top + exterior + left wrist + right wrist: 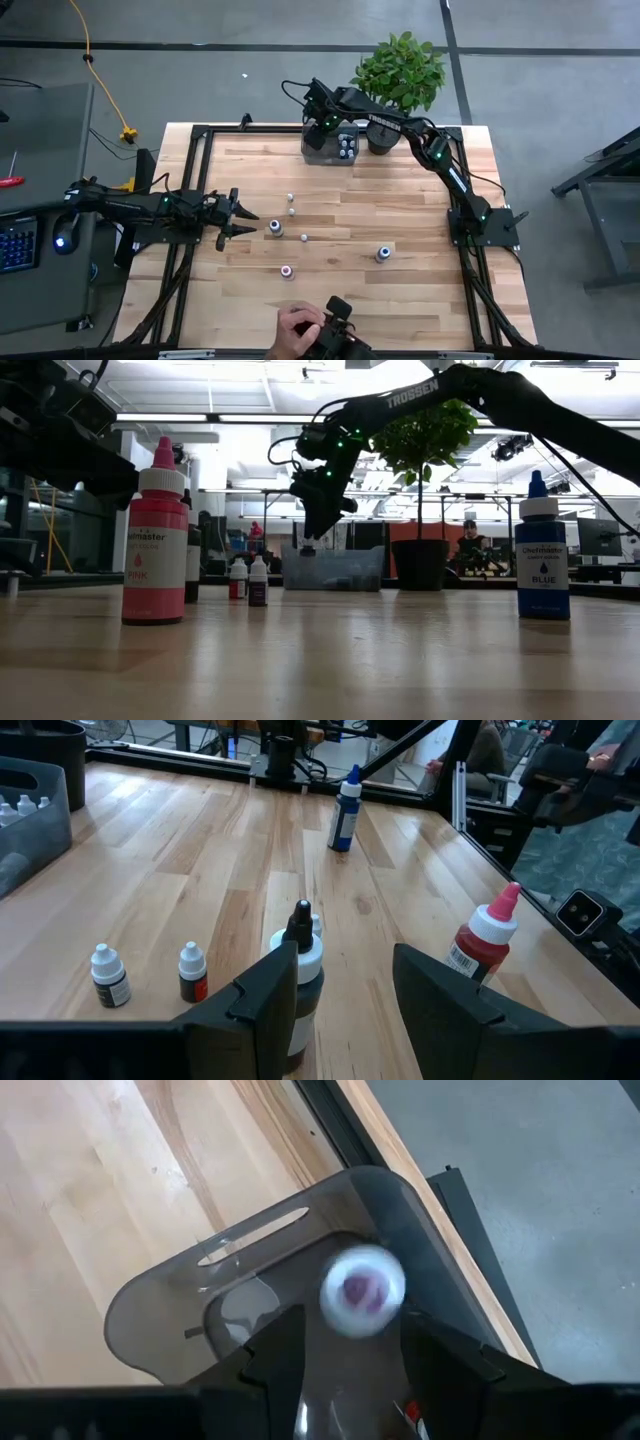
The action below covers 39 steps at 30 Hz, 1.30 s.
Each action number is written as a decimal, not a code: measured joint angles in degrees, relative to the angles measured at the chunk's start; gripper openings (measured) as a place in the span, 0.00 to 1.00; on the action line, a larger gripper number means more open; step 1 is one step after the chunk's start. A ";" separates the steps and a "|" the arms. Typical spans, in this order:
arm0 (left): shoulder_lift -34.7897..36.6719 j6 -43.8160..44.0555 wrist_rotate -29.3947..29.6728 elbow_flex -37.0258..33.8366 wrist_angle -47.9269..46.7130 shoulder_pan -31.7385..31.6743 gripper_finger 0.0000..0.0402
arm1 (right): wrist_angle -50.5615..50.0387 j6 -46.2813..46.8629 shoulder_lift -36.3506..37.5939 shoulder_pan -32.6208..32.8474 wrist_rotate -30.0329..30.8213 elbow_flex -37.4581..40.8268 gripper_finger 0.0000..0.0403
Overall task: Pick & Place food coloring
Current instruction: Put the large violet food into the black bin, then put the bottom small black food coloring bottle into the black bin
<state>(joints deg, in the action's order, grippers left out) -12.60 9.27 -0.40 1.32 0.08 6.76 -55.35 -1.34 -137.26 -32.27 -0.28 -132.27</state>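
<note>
Fingers of my right gripper (pixel 345 1355) stand spread, w/ a small white-capped bottle (pixel 362 1290) blurred just beyond the tips, over the grey tray (pixel 160 1310); can't tell if the pads touch it. High view puts this gripper (pixel 322 122) at top centre of frame, above the tray (pixel 318 150), beside the potted plant (pixel 400 72). Some small bottles already sit in the tray's right part (pixel 347 146).

My left gripper (pixel 243 221) waits at left-centre of frame, fingers (pixel 268 995) spread, nothing pinched; a dark-tipped bottle (pixel 302 970) stands just ahead between them.

Rest of food coloring on the table (pixel 420 300), near to far in left wrist view: two tiny bottles (pixel 108 976) lower left, a red bottle (pixel 485 942) lower right, a blue bottle (pixel 346 810) top centre.

Low view: pink bottle (pixel 155 535) at left, close to the lens. A person's hand (pixel 297 328) at bottom centre, high view.
</note>
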 joint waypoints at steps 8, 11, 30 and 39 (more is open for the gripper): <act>0.00 0.01 0.00 0.00 0.00 0.00 0.41 | 2.88 0.12 0.23 0.02 0.10 -0.06 0.39; 0.00 0.00 -0.01 0.00 0.00 0.00 0.41 | 4.59 0.44 1.03 0.34 0.47 -0.11 0.39; 0.01 0.00 -0.01 0.00 0.00 0.00 0.41 | 6.16 -0.14 13.35 9.91 -1.29 -0.13 0.39; 0.02 -0.01 0.00 0.00 0.00 0.00 0.41 | -4.64 -0.92 18.72 18.82 -3.86 -0.15 0.39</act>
<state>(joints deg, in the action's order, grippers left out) -12.58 9.26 -0.40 1.32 0.08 6.76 -59.99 -2.26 -118.54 -13.45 -4.14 -132.42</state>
